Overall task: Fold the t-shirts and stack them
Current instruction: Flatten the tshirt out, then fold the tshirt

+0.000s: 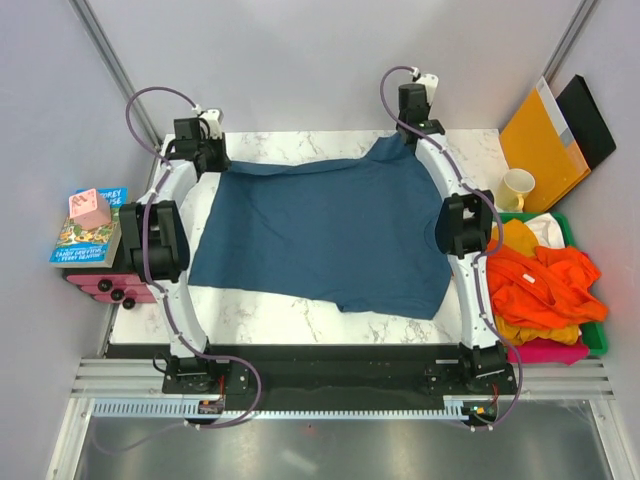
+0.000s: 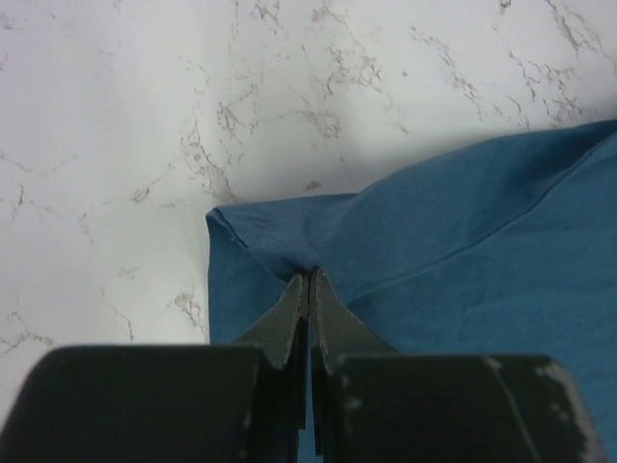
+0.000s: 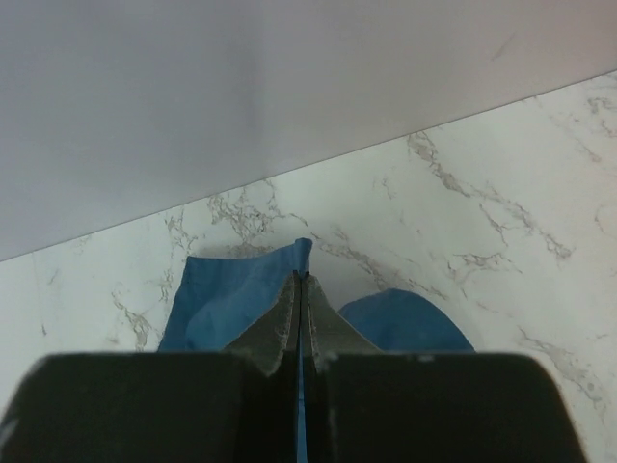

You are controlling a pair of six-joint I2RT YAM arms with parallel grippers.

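A dark teal-blue t-shirt (image 1: 320,235) lies spread over the marble table (image 1: 300,318). My left gripper (image 1: 205,150) is shut on its far left corner; in the left wrist view the jaws (image 2: 308,275) pinch the cloth (image 2: 463,260) well above the table. My right gripper (image 1: 415,135) is shut on the far right corner; in the right wrist view it (image 3: 302,278) holds a raised fold of blue cloth (image 3: 227,294) near the back wall. Orange (image 1: 545,285), yellow (image 1: 520,238) and pink (image 1: 550,350) t-shirts lie heaped in a green bin (image 1: 600,335) at the right.
A stack of books (image 1: 90,235) with a pink block (image 1: 90,208) sits at the left edge. A cup (image 1: 517,187), an orange envelope (image 1: 543,140) and a black folder (image 1: 590,118) stand at the back right. Grey walls enclose the table.
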